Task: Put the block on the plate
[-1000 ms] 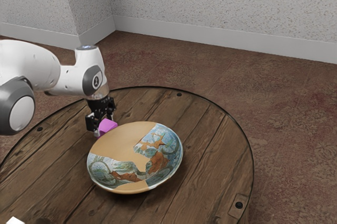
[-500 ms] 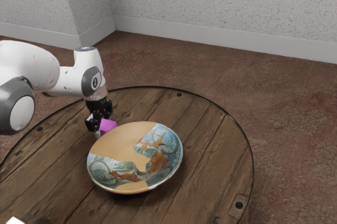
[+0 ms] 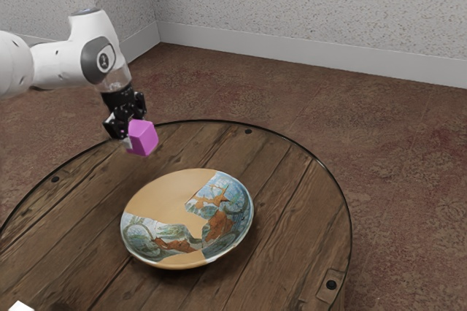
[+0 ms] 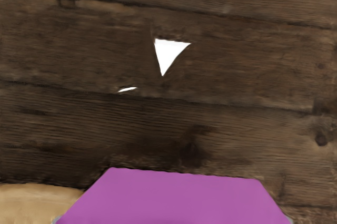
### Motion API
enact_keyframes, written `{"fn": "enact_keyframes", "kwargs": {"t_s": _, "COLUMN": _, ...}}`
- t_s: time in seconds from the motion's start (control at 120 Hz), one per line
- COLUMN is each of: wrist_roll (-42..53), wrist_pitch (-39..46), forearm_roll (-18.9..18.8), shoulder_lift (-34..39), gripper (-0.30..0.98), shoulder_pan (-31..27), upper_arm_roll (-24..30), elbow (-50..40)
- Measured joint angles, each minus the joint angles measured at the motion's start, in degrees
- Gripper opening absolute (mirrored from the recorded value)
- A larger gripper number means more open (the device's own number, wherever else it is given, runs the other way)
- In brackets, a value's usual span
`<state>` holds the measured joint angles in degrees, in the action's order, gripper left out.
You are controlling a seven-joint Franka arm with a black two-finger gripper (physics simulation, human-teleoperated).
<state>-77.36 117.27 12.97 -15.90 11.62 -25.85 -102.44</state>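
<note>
The gripper [image 3: 139,136] is holding the pink block [image 3: 144,138], with its two fingers pressing on the block from both sides. The block is hanging in the air, higher than the plate [image 3: 157,198] and just outside its rim, on the side toward the arm. It is leaning a little. The plate is sitting on the wooden table [image 3: 299,209].

The step in hand, I am thinking, is bringing the block across to the plate, so about half the job is waiting. To do it well, the gripper should be squeezing firmly and staying higher than the plate's rim while it is crossing. Going too low could mean bumping the rim and pushing the plate away. The best spot to be aiming for is the middle of the plate, because its sides are sloping up and a block landing there could be sliding or tipping. Over the middle, the hand should be making the block level, going down slowly, and letting go only when the block is resting on the plate.
</note>
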Motion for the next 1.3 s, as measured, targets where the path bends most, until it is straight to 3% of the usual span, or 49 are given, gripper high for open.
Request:
{"fn": "enact_keyframes", "kwargs": {"t_s": 0.3, "wrist_roll": 0.1, "wrist_pitch": -4.3, "forearm_roll": -1.2, "shoulder_lift": -0.2, "gripper": 0.39, "shoulder_pan": 0.6, "upper_arm_roll": 12.5, "elbow": 5.7}}
{"fn": "enact_keyframes", "kwargs": {"t_s": 0.517, "wrist_roll": 0.1, "wrist_pitch": -4.7, "forearm_roll": -1.1, "shoulder_lift": 3.0, "gripper": 0.39, "shoulder_pan": 0.7, "upper_arm_roll": 16.9, "elbow": -1.8}}
{"fn": "enact_keyframes", "kwargs": {"t_s": 1.092, "wrist_roll": 0.9, "wrist_pitch": 3.0, "forearm_roll": 0.3, "shoulder_lift": 0.2, "gripper": 0.39, "shoulder_pan": 0.6, "upper_arm_roll": 16.3, "elbow": -12.4}}
{"fn": "enact_keyframes", "kwargs": {"t_s": 1.3, "wrist_roll": 1.0, "wrist_pitch": 3.9, "forearm_roll": 0.7, "shoulder_lift": 0.2, "gripper": 0.52, "shoulder_pan": 0.6, "upper_arm_roll": 15.8, "elbow": -12.6}}
